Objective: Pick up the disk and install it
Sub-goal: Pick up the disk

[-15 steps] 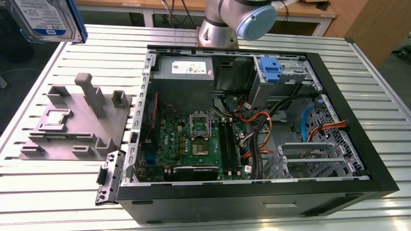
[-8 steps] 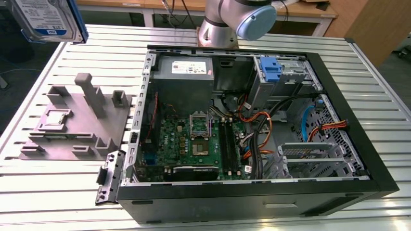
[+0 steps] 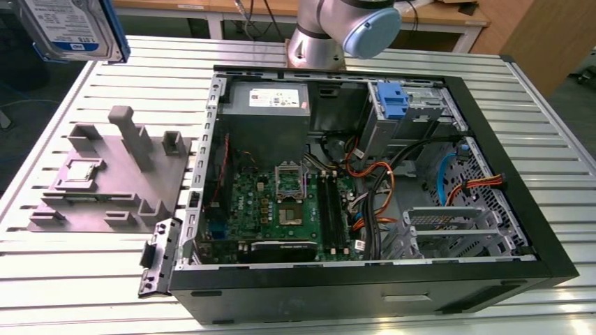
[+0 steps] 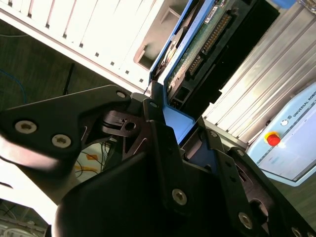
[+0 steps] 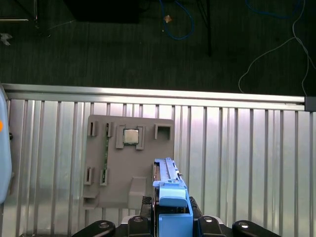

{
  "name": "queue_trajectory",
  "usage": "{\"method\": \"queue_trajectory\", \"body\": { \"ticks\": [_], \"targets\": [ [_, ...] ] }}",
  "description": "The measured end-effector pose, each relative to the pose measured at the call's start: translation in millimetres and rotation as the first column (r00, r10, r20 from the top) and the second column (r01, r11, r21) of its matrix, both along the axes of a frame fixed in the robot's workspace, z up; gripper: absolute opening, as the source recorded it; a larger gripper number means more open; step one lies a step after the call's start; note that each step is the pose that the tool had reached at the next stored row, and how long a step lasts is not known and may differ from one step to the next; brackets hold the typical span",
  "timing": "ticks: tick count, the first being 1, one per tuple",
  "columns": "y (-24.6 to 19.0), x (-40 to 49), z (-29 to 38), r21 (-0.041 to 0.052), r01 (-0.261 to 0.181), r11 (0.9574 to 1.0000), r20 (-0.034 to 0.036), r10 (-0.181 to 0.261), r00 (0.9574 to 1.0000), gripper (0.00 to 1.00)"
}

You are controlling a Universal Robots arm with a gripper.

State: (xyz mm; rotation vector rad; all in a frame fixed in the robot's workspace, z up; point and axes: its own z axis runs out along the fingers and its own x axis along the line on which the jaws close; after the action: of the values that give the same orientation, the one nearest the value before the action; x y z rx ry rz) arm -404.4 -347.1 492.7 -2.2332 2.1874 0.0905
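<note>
The disk (image 3: 70,28), a grey hard drive with a white-and-blue label in a blue carrier, hangs in the air above the table's far corner at the exterior view's left. In the second wrist view my gripper (image 4: 173,123) is shut on the disk (image 4: 197,44), its black fingers (image 4: 158,133) clamped on the carrier's blue end. The first wrist view looks down along the disk (image 5: 170,192), which is held edge-on over the grey fixture plate (image 5: 113,168).
An open black computer case (image 3: 373,286) lies on the slatted metal table (image 3: 93,279), holding a motherboard (image 3: 279,202), a grey power supply (image 3: 268,98) and a silver drive bay with an upright blue bracket (image 3: 393,101). The grey fixture plate (image 3: 102,174) is at the case's left. The arm's base (image 3: 326,35) stands behind.
</note>
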Motion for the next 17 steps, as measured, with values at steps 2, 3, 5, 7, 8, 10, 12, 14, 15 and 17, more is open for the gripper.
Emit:
{"method": "queue_trajectory", "body": {
  "ticks": [2, 3, 5, 7, 8, 10, 12, 14, 15, 17],
  "targets": [
    [0.0, 1.0, 0.0, 0.0, 0.0, 1.0, 0.0, 0.0, 1.0, 0.37],
    [-0.1, 1.8, 0.0, 0.0, 0.0, 1.0, -0.0001, 0.0, 1.0, 0.37],
    [0.0, 3.4, 0.0, 0.0, 0.0, 1.0, 0.0, 0.0, 1.0, 0.37],
    [0.0, 5.0, 0.0, 0.0, 0.0, 1.0, 0.0, 0.0, 1.0, 0.37],
    [0.0, 5.7, 0.0, 0.0, 0.0, 1.0, 0.0, 0.0, 1.0, 0.37],
    [0.0, 6.5, 0.0, 0.0, 0.0, 1.0, 0.0, 0.0, 1.0, 0.37],
    [-0.1, 6.6, 0.0, 0.0, 0.0, 1.0, -0.0001, 0.0, 1.0, 0.37],
    [-0.8, 6.6, 0.0, 0.0, 0.0, 1.0, -0.0001, 0.0, 1.0, 0.37],
    [-1.1, 6.6, 0.0, 0.0, 0.0, 1.0, 0.0, 0.0, 1.0, 0.37],
    [-2.1, 6.6, 0.0, 0.0, 0.0, 1.0, 0.0, 0.0, 1.0, 0.37]
  ]
}}
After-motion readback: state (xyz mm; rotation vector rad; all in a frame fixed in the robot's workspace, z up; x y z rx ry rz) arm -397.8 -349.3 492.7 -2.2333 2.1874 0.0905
